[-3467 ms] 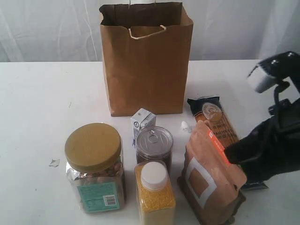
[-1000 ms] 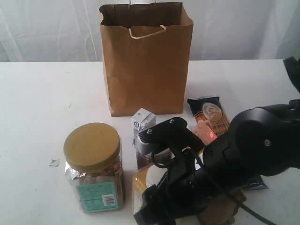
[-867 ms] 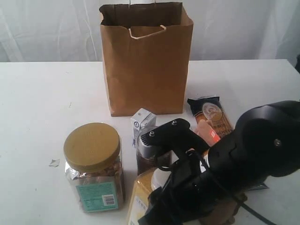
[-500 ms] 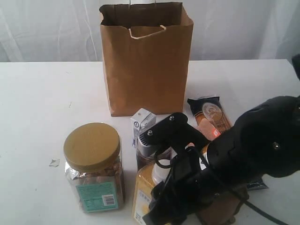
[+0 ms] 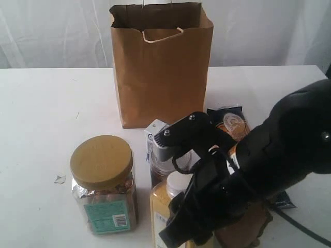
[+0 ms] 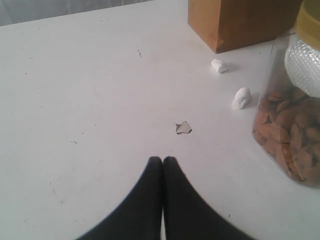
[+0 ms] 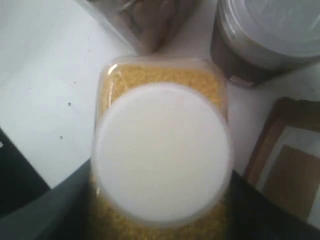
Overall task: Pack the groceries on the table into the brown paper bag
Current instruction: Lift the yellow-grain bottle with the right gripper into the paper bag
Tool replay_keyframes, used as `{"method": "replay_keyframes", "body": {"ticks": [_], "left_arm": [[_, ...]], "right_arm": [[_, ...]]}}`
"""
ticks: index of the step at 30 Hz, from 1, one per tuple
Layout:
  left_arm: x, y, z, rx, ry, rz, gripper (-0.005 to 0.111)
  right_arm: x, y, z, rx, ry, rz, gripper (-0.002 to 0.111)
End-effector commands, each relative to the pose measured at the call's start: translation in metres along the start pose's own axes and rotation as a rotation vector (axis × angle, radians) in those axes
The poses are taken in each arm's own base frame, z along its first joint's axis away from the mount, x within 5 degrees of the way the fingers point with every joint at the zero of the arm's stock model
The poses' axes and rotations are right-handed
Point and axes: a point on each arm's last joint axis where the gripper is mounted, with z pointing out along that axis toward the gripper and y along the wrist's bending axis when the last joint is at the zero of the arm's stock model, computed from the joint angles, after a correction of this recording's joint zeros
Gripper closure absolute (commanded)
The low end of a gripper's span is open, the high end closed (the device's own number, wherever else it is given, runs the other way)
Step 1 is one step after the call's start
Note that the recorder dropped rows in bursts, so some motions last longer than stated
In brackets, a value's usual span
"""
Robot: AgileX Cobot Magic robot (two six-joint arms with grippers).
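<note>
The right tool [image 7: 160,212] is gripping the yellow-grain bottle [image 5: 161,201] by its sides at the lower centre of the exterior view, just beside the nut jar [image 5: 103,181]. The paper bag [image 5: 160,72] is standing upright behind them, at upper centre. The left tool [image 6: 162,167] is hanging closed over bare worktop [image 6: 75,75].

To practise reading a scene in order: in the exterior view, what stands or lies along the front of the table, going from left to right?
small grey scrap → tan-lidded clear jar → white-capped yellow-grain bottle → brown-orange windowed pouch
</note>
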Motion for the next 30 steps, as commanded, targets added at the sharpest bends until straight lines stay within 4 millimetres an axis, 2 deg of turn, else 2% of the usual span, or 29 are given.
{"method": "replay_keyframes", "body": {"ticks": [1, 8, 13, 20, 26, 30], "left_arm": [[0.001, 0.0, 0.0, 0.004, -0.006, 0.003, 0.107], [0.001, 0.0, 0.0, 0.004, -0.006, 0.003, 0.107], [0.001, 0.0, 0.0, 0.004, -0.006, 0.003, 0.107], [0.001, 0.0, 0.0, 0.004, -0.006, 0.003, 0.107], [0.001, 0.0, 0.0, 0.004, -0.006, 0.003, 0.107], [0.001, 0.0, 0.0, 0.004, -0.006, 0.003, 0.107]], "right_arm": [[-0.006, 0.007, -0.03, -0.025, -0.077, 0.041, 0.108], [-0.017, 0.009, -0.042, -0.043, -0.213, 0.13, 0.108], [-0.038, 0.014, -0.077, -0.095, -0.422, 0.164, 0.108], [-0.068, -0.007, -0.136, -0.124, -0.65, 0.296, 0.108], [-0.08, -0.003, -0.169, -0.203, -0.748, 0.282, 0.108], [-0.09, -0.001, -0.188, -0.215, -0.901, 0.251, 0.108]]}}
